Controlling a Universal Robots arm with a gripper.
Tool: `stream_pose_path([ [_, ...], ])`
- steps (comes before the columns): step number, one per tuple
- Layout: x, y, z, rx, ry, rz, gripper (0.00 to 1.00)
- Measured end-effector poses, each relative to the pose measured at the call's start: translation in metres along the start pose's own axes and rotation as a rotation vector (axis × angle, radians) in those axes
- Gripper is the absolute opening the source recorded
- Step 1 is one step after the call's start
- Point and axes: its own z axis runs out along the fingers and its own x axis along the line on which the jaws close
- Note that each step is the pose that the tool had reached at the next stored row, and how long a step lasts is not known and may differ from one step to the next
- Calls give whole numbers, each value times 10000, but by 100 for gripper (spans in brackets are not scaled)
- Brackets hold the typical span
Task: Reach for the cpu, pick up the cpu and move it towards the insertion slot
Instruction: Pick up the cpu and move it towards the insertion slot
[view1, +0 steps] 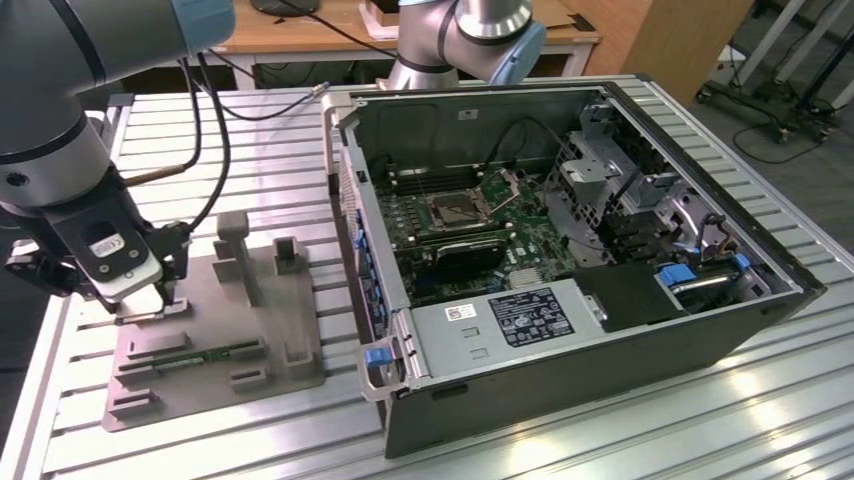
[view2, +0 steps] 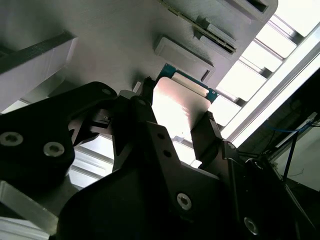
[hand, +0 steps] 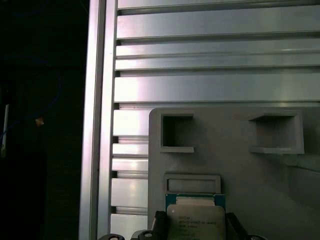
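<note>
The cpu (view2: 181, 106), a flat square chip with a silvery lid and green rim, lies low on the grey plastic tray (view1: 274, 335) at the exterior view's left. My gripper (view1: 139, 306) is down over it. In both wrist views its black fingers (view2: 206, 134) press against two opposite edges of the cpu (hand: 195, 221), so the gripper (view2: 177, 114) is shut on it. The chip looks level with the tray surface (hand: 240, 170). The insertion slot (view1: 451, 208), a dark square socket with a metal frame, lies inside the open computer case, well to the exterior view's right of the gripper.
The open computer case (view1: 587, 300) stands on the ribbed aluminium table (view1: 240, 130). Upright posts (view1: 235, 240) rise from the tray beside the gripper, and a green memory stick (view1: 200, 357) lies in the tray. A second arm's base (view1: 461, 40) stands behind the case.
</note>
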Motion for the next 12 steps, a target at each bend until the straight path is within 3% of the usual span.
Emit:
stream_pose_path([
  [12, 0, 2, -34, 0, 1, 1, 54],
])
